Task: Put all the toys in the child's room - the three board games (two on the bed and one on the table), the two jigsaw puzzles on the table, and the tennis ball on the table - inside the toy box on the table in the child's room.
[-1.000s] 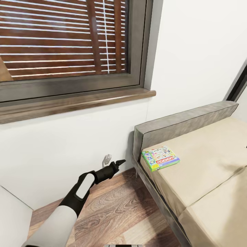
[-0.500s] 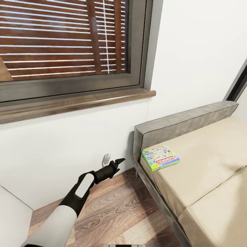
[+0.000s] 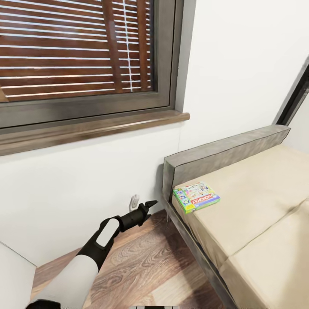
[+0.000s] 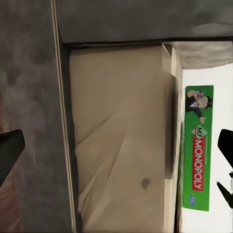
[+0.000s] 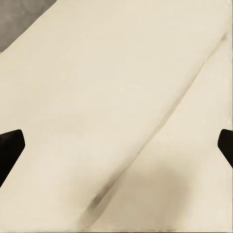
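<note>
Lying on the beige mattress of the bed point(image 3: 257, 201), at its far-left corner by the grey headboard, is the Monopoly board game point(image 3: 196, 196). A white wall and a window with wooden blinds point(image 3: 77, 47) stand behind a wood-plank floor point(image 3: 146, 266). The left gripper point(image 3: 148, 205) hangs above the floor left of the bed, jaws wide, empty. The right gripper point(image 5: 116, 145), jaws wide, hovers over bare mattress.

Left hand point(image 3: 149, 203) outstretched, both hands — fingers parted

Slatted window blind point(image 3: 77, 47) above wooden sill point(image 3: 90, 128); white wall outlet point(image 3: 134, 201).
</note>
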